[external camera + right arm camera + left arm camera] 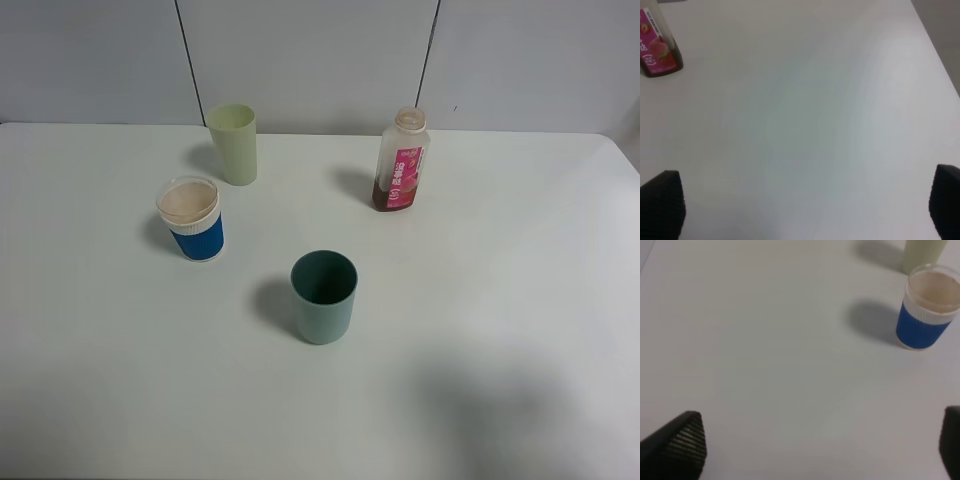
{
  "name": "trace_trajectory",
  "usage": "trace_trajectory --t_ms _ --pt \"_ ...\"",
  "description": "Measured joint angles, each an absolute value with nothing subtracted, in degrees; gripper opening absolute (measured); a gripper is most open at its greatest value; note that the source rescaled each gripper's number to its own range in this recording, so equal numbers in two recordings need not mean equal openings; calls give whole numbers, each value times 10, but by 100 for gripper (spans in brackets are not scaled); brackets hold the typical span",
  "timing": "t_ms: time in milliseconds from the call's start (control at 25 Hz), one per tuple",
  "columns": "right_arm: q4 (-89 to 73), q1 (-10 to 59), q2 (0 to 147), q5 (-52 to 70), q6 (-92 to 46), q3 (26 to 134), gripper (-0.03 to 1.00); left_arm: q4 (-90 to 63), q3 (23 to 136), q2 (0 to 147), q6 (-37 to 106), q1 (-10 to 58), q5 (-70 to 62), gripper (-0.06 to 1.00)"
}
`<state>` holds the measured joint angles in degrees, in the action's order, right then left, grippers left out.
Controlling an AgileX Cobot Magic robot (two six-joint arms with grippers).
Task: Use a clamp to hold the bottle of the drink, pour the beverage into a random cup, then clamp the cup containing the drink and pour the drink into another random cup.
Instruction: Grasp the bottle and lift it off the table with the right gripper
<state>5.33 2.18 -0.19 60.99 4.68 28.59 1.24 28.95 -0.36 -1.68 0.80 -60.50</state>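
My right pincer [804, 202] hangs over bare bench [500, 300], jaws spread wide with nothing between them. The bottle [402, 160] stands upright toward the far edge of the bench, on its right half. Its capless neck points up, so its long axis is vertical, and the beverage [393, 197] is a dark brown layer at its base. From my right wrist the bottle sits well ahead and off to one side, not lined up between the jaws.

I judge the right arm the nearer one. My left pincer [815, 447], also gaping and empty, faces the blue cup [927, 310] and the pale green cup [925, 252] on the left half. The teal cup [324, 296] stands alone mid-bench, nearer the front edge than the bottle. The reach calls for going forward and swinging across until the jaws straddle the bottle's body side-on.
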Motion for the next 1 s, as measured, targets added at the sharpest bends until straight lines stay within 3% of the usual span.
trace_trajectory --t_ms 1000 --pt "53 22 -2 610 47 286 100 12 290 -4 -17 8 -605 78"
